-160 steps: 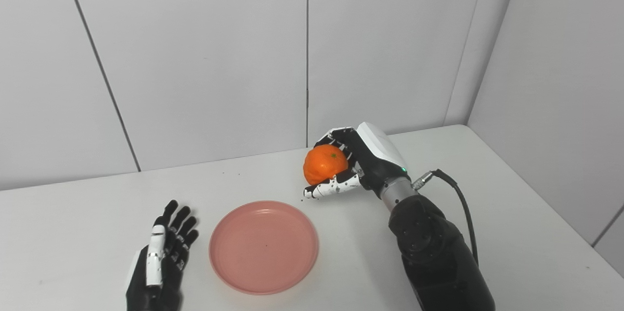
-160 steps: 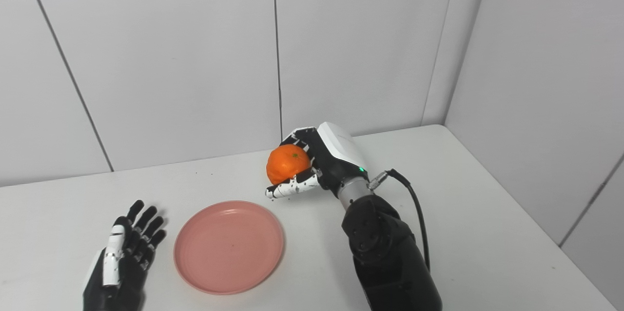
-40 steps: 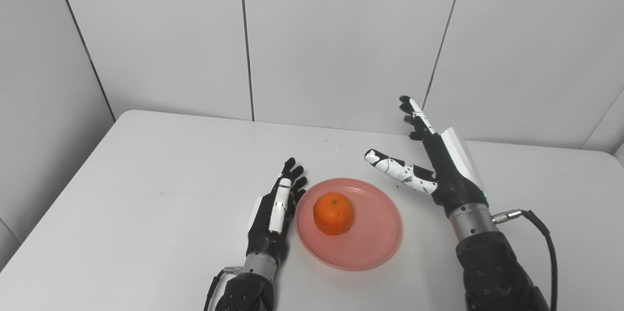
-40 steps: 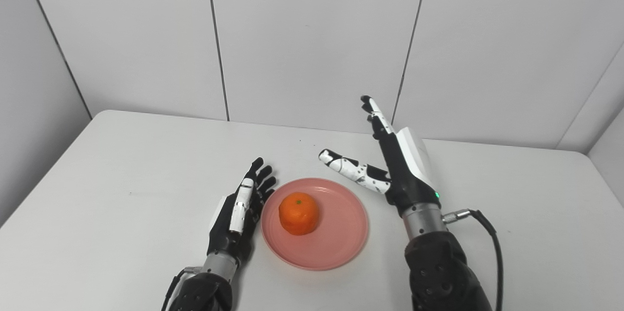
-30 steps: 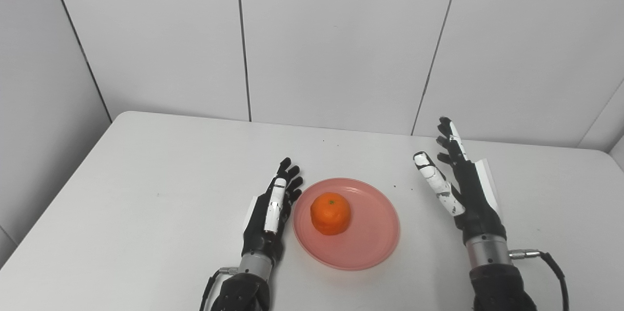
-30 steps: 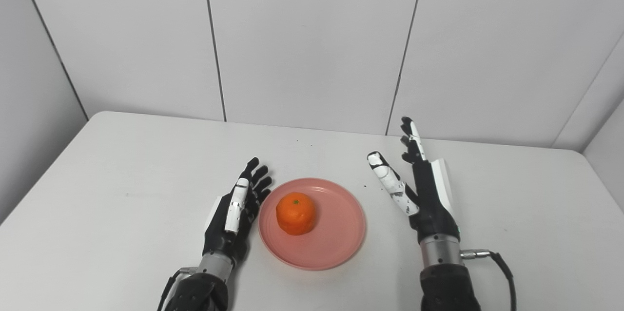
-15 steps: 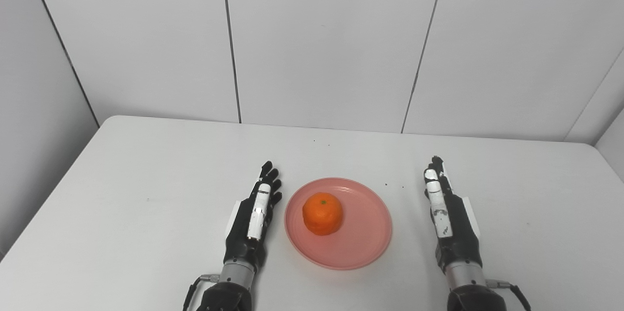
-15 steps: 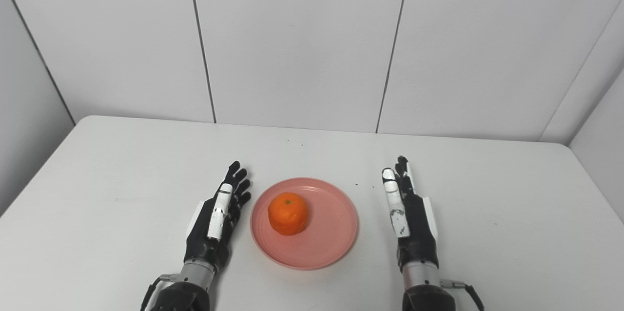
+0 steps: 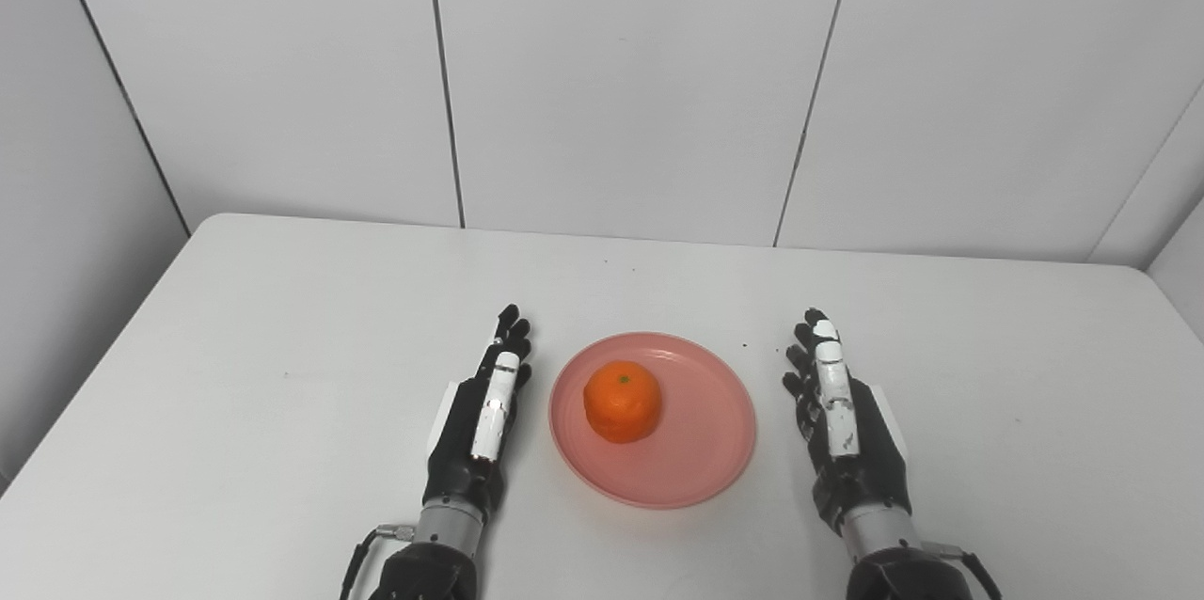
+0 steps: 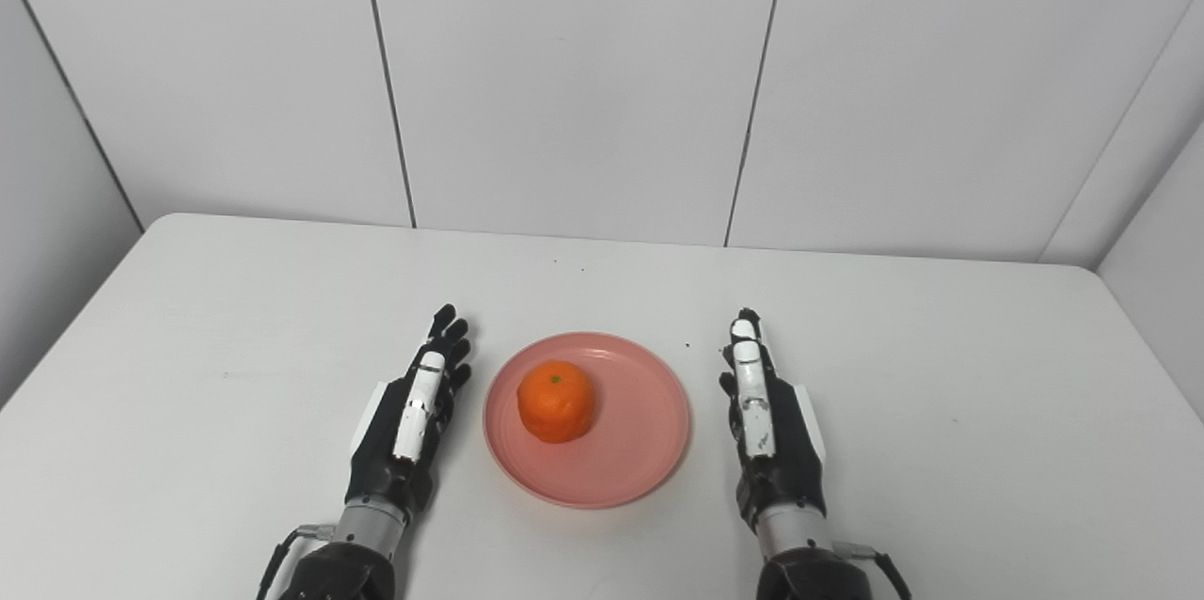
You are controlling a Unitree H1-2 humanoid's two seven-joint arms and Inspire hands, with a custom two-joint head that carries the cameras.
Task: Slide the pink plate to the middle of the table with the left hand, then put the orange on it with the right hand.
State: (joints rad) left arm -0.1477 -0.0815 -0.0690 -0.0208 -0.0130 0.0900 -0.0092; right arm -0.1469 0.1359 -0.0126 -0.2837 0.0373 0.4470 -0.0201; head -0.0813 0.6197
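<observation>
2 hands flat, empty: left hand (image 9: pixel 480 426), right hand (image 9: pixel 842 421) | orange (image 9: pixel 622 401) stem-up on pink plate (image 9: pixel 701 459)

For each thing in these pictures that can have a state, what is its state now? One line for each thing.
Orange: released, sitting on the plate, left of its centre.
Plate: flat on the table, holding the orange, between the two hands.
Left hand: open, holding nothing, beside the plate's left edge.
Right hand: open, holding nothing, apart from the plate's right edge.
Table: white, bearing the plate.
</observation>
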